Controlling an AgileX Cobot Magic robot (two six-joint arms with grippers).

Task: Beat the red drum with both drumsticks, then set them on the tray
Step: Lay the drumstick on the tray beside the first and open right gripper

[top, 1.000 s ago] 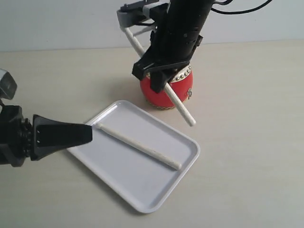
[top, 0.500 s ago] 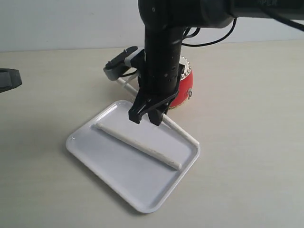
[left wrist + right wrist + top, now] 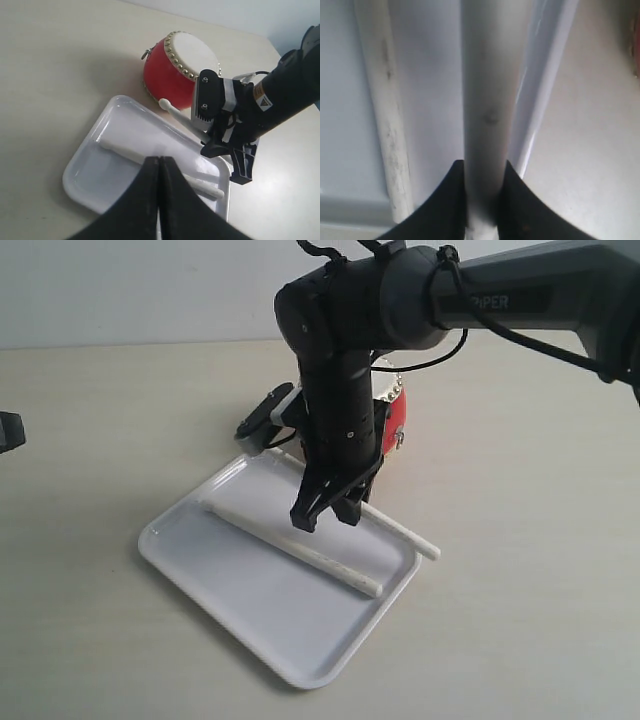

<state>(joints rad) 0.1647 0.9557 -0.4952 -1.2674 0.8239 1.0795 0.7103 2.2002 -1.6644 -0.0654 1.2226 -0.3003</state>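
Note:
My right gripper (image 3: 331,512) hangs low over the white tray (image 3: 250,592), shut on a drumstick (image 3: 402,532). That stick runs along the tray's far side, and its tip pokes past the right rim. In the right wrist view the held drumstick (image 3: 490,75) sits between the jaws of the right gripper (image 3: 482,169), beside the other drumstick (image 3: 387,125). This second drumstick (image 3: 290,548) lies flat in the tray. The red drum (image 3: 396,412) stands just behind the tray, partly hidden by the arm. My left gripper (image 3: 159,160) is shut and empty, high up to the left of the tray (image 3: 95,175) and away from the drum (image 3: 167,75).
The tray and drum rest on a pale tan tabletop (image 3: 520,540), with a light wall along the back. A dark part of the left arm (image 3: 8,430) shows at the left edge. The right arm's black body stands over the tray's far side.
The right arm has come down from beside the drum to the tray with its drumstick. The left gripper has drawn back from the tray's left side, almost out of the exterior view.

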